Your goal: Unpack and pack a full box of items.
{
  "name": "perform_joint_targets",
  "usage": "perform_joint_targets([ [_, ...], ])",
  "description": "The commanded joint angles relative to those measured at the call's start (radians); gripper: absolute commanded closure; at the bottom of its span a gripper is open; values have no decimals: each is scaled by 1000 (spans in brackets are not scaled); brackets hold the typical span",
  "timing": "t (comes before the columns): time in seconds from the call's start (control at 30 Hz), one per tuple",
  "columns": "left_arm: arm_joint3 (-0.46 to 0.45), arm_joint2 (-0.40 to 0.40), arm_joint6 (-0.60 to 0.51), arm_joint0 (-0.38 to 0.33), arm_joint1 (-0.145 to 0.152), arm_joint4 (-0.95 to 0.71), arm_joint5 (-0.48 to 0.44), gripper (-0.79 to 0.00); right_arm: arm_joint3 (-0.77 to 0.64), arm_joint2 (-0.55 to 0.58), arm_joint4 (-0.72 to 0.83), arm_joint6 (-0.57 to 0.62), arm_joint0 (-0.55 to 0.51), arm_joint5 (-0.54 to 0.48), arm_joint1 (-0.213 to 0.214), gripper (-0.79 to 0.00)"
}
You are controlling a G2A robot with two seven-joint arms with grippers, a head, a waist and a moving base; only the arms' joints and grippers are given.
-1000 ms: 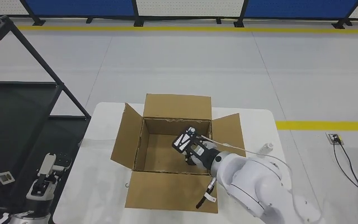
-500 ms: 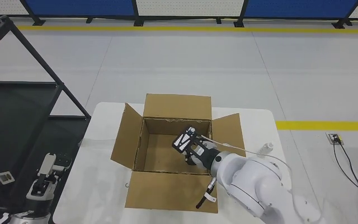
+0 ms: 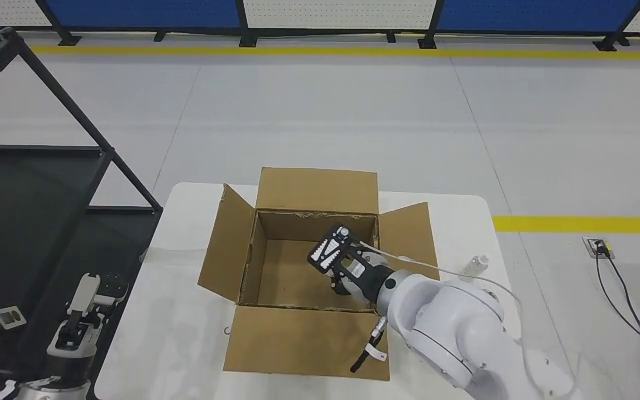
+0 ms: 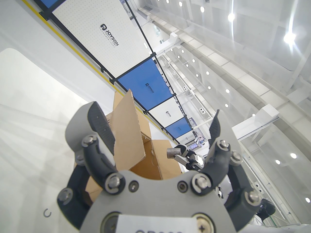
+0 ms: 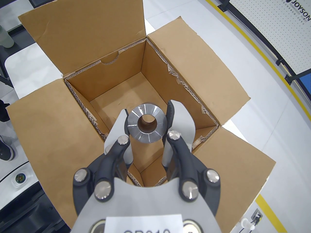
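An open cardboard box [image 3: 316, 189] stands on the white table [image 3: 455, 215] with all flaps folded out; its floor [image 5: 126, 98] looks bare. My right gripper [image 5: 148, 115] hangs over the box's near right part, shut on a hollow metal cylinder [image 5: 136, 132] with the bore facing the camera. From above, this gripper [image 3: 338, 262] sits just inside the box's right wall. My left gripper [image 4: 156, 116] is open with nothing between its fingers, pointing up, with the box [image 4: 126, 132] and the held cylinder [image 4: 173, 152] farther off. In the top view it [image 3: 88, 292] sits off the table's left edge.
A small white bottle [image 3: 478, 262] lies on the table to the right of the box, with a thin white cable [image 3: 440, 272] running past it. A black metal frame [image 3: 60, 170] stands left of the table.
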Motion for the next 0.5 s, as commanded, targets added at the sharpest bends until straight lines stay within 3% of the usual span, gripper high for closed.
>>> perform_joint_targets([
  [0.0, 0, 0, 0, 0, 0, 0, 0, -785, 0, 0, 0, 0, 0, 0, 0, 0],
  [0.47, 0, 0, 0, 0, 0, 0, 0, -785, 37, -10, -3, -10, -8, -1, -6, 0],
])
